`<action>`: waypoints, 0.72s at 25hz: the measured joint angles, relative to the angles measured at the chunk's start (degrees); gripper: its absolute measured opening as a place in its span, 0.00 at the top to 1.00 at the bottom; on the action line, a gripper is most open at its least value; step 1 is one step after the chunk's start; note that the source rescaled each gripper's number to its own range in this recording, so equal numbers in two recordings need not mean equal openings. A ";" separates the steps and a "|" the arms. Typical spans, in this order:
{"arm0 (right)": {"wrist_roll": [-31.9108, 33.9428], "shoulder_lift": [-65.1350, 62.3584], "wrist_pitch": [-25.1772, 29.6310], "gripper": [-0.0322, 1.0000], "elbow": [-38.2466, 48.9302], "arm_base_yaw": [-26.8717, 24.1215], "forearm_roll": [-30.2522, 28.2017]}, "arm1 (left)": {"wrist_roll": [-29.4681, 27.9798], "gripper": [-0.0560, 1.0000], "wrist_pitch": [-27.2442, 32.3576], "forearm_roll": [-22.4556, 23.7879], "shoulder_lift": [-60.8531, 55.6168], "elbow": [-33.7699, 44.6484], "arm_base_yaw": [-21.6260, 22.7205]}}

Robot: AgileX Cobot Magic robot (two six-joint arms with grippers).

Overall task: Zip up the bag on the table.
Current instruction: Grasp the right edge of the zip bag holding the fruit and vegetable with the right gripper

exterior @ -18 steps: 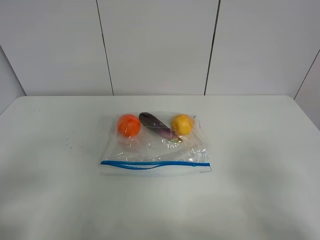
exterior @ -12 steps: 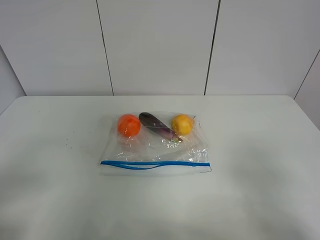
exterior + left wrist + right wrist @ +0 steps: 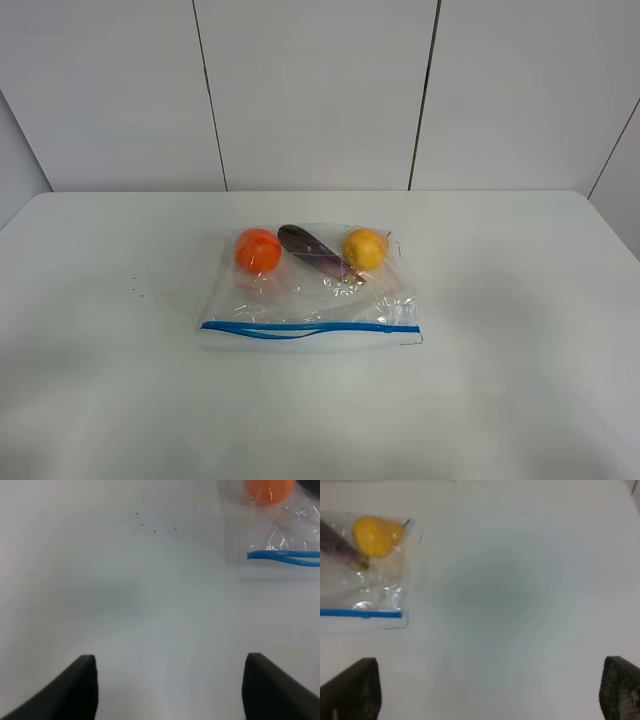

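Note:
The clear crinkly bag (image 3: 310, 290) lies flat in the middle of the white table (image 3: 520, 300), its blue zipper strip (image 3: 310, 327) along the near edge. Through the plastic show an orange fruit (image 3: 258, 250), a purple eggplant (image 3: 312, 250) and a yellow pear (image 3: 364, 248). No arm shows in the high view. The left gripper (image 3: 170, 685) hovers open over bare table, with the bag's left end (image 3: 282, 555) off to one side. The right gripper (image 3: 490, 690) is open wide over bare table, beside the bag's right end (image 3: 365, 580). Neither holds anything.
Grey wall panels (image 3: 320, 90) rise behind the table's far edge. A few dark specks (image 3: 140, 290) dot the tabletop left of the bag.

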 joint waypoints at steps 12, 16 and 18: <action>-0.79 46.84 0.26 0.00 -15.62 0.00 6.74 | 0.00 0.16 0.00 0.00 0.00 0.00 0.00; -5.14 57.82 -1.88 0.00 -15.87 0.00 8.19 | 0.00 0.16 0.00 0.00 0.00 0.00 0.00; -7.95 62.43 -4.39 0.00 -15.87 0.00 10.51 | 0.00 0.16 0.00 0.00 0.00 0.00 0.00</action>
